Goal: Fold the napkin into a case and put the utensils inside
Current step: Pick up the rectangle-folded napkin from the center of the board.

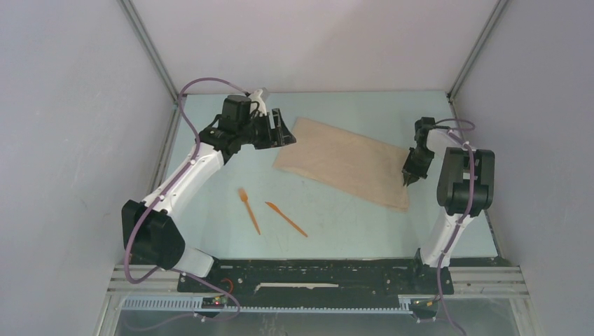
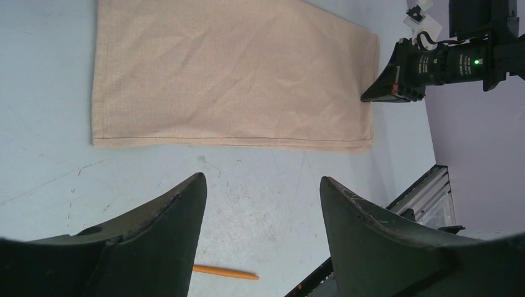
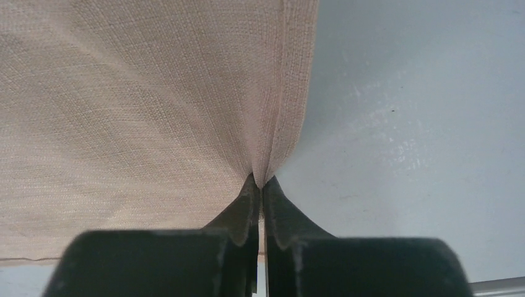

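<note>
Right wrist view: my right gripper (image 3: 260,185) is clenched on a pinch of the napkin (image 3: 142,105) at its right edge. My left gripper (image 2: 262,179) hangs spread wide beside the cloth's other end. Nearer my bases, the fork (image 1: 248,210) and knife (image 1: 286,218) lie on the table (image 1: 350,224).

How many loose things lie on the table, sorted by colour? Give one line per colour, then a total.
Orange: 2 (fork, knife)
Beige: 1 (napkin)
Total: 3
</note>
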`<state>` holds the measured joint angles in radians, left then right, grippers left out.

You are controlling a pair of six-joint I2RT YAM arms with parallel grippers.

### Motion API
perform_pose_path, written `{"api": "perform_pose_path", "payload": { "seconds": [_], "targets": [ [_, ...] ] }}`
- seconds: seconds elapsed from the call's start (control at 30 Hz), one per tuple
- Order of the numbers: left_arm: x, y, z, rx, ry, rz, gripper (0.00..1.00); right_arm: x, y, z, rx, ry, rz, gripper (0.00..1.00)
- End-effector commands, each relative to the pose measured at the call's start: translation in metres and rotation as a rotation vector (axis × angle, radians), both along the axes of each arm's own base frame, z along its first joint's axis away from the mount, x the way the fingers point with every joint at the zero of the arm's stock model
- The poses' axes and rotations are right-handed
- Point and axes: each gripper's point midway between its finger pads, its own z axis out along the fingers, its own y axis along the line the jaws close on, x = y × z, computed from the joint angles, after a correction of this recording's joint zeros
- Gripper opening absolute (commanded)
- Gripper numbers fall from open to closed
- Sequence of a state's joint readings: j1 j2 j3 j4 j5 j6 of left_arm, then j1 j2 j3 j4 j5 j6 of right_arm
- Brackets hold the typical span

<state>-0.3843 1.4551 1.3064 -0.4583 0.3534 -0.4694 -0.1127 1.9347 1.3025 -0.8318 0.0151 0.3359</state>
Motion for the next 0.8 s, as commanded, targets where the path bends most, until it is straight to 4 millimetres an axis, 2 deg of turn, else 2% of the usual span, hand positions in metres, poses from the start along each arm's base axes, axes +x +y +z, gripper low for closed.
{"api": "perform_pose_path", "payload": {
  "seconds": [0.0,0.1,0.2,0.33,0.43,0.63,0.7,0.77],
  "targets": [
    [-0.003,0.000,0.023,-0.038,-0.058,-0.013,0.74,0.010,-0.012,-0.005,-0.088,-0.051,-0.012,0.00],
    [-0.003,0.001,0.024,-0.039,-0.060,-0.012,0.74,0.001,-0.021,0.003,-0.140,-0.036,0.012,0.00],
    [-0.004,0.000,0.026,-0.044,-0.063,-0.016,0.74,-0.016,-0.034,0.005,-0.198,0.012,0.027,0.00],
    [-0.006,-0.001,0.029,-0.056,-0.066,-0.021,0.74,-0.048,-0.062,0.000,-0.262,0.129,-0.016,0.00],
    [-0.007,-0.002,0.030,-0.064,-0.068,-0.021,0.74,-0.062,-0.085,0.005,-0.338,0.161,-0.052,0.00],
    [-0.009,-0.003,0.032,-0.075,-0.069,-0.028,0.74,-0.072,-0.128,0.037,-0.520,0.198,-0.079,0.00],
    [-0.009,-0.003,0.034,-0.077,-0.072,-0.028,0.74,-0.064,-0.127,0.045,-0.552,0.186,-0.052,0.00],
    [-0.010,-0.003,0.034,-0.077,-0.073,-0.028,0.74,-0.052,-0.118,0.050,-0.571,0.168,0.011,0.00]
  ]
}}
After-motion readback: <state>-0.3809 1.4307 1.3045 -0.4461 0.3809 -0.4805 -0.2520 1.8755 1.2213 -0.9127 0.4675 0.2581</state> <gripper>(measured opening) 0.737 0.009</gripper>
